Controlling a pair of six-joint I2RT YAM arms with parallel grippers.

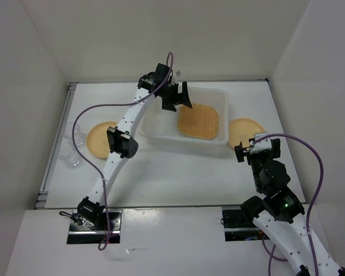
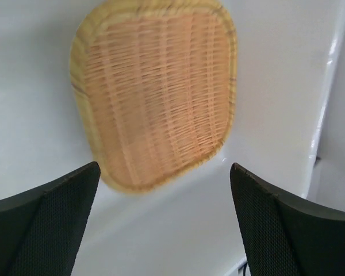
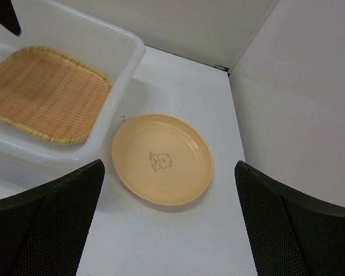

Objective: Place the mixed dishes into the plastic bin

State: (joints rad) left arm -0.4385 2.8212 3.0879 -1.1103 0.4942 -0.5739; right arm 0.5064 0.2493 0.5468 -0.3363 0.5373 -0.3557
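Observation:
The square woven tray [image 1: 199,121] lies inside the translucent white bin [image 1: 219,98]; it also shows in the left wrist view [image 2: 155,92] and the right wrist view [image 3: 43,92]. My left gripper [image 1: 176,98] hangs open and empty above the bin's left part. One pale-orange plate [image 1: 244,131] lies right of the bin; in the right wrist view this plate [image 3: 162,158] carries a small bear print. My right gripper [image 1: 245,151] is open and empty just short of it. A second plate [image 1: 99,139] lies left of the bin, partly behind the left arm. Clear cups [image 1: 72,154] stand at the far left.
The white table is walled on three sides. A metal rail [image 1: 56,138] runs along its left edge. The bin's right wall [image 3: 123,75] stands close to the right plate.

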